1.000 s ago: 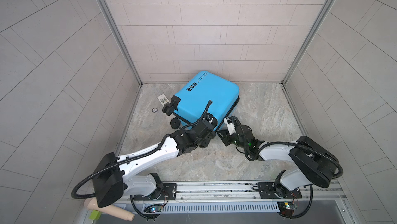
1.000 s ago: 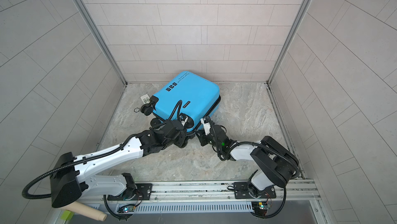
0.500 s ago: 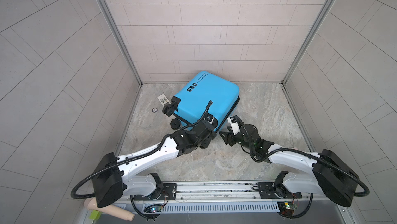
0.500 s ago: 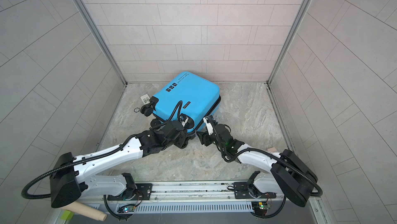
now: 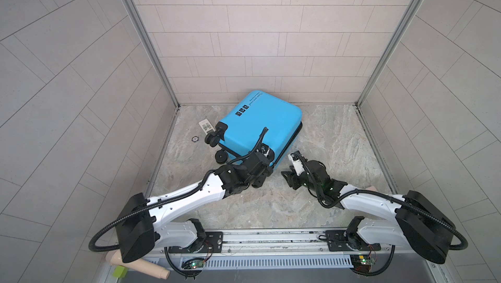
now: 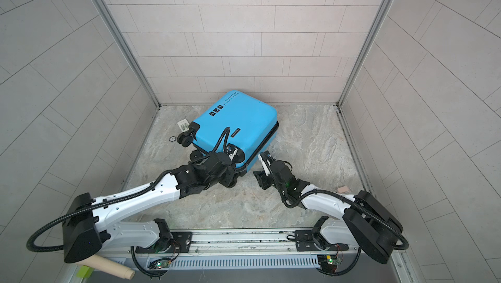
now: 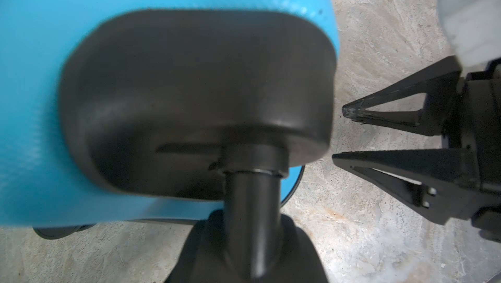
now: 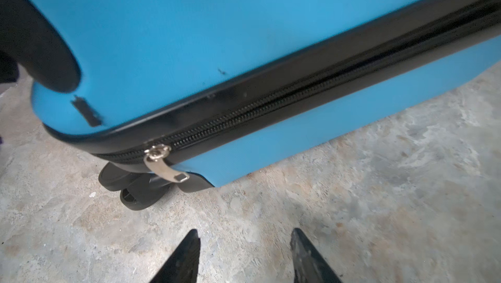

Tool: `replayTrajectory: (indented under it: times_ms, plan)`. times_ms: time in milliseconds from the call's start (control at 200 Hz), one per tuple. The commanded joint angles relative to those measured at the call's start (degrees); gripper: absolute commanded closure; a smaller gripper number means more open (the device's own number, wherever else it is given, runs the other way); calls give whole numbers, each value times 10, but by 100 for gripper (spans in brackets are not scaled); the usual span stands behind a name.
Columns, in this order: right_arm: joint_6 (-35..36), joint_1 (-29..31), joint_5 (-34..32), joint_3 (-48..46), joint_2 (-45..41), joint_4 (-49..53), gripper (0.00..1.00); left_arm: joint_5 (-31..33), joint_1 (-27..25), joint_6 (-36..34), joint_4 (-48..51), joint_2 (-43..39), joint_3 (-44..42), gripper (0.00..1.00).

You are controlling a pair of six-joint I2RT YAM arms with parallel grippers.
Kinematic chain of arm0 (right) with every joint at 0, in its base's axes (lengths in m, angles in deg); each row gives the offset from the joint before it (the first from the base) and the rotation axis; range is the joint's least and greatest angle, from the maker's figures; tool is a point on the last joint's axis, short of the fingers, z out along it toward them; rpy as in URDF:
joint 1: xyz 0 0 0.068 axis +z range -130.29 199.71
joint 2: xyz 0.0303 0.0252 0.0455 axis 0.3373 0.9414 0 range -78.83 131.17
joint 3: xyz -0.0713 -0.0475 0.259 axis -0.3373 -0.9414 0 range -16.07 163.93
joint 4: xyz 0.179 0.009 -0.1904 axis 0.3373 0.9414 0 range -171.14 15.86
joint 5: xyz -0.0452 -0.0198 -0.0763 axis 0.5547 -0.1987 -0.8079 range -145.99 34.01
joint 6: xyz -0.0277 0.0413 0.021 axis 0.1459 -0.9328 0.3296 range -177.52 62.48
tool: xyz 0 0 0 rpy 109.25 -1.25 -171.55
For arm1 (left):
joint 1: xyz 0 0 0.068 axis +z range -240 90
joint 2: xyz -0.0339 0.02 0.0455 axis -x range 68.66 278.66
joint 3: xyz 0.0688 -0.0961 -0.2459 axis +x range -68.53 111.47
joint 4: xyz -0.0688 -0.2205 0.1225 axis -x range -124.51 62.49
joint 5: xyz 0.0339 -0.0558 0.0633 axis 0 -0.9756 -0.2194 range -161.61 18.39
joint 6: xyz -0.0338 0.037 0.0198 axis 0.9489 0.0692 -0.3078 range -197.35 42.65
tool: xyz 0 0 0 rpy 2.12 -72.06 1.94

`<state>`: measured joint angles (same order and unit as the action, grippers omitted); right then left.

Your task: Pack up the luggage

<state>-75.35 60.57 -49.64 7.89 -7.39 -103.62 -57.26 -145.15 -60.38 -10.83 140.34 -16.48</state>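
Luggage [image 5: 260, 121] lies closed on the floor [image 5: 325, 138]. My right gripper [image 8: 244, 231] hangs parted, empty, just short of the zipper pull [image 8: 165, 166]; best to pinch its tab squarely. Whether my left gripper [image 5: 263, 157] clamps anything, I cannot tell.

My two top cams sit high over my base rail [image 5: 271, 237], side by side, facing down & fwd; both top views share nearly the whole cell, incl. the luggage [image 5: 260, 121]. Left wrist cam: v. close on a black wheel mount [image 7: 195, 91], w/ my right gripper [image 7: 340, 133] beside it. Right wrist cam: low, near, facing the zipper band [image 8: 298, 97] over the floor [image 8: 352, 186].
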Motion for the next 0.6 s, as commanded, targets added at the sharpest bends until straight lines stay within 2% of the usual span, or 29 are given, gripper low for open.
replayTrajectory:
  times_ms: [0, 415, 595]
  plan:
    - [11, 7, 9, 2, 18, -62, 45, 11, -11, 4, -69, -44, 35, 100]
    - [29, 35, 21, 45, 82, -101, 52, 7, -11, 10, -60, -37, 46, 100]
    - [31, 42, 18, 49, 97, -120, 60, 7, -11, 12, -56, -34, 49, 100]
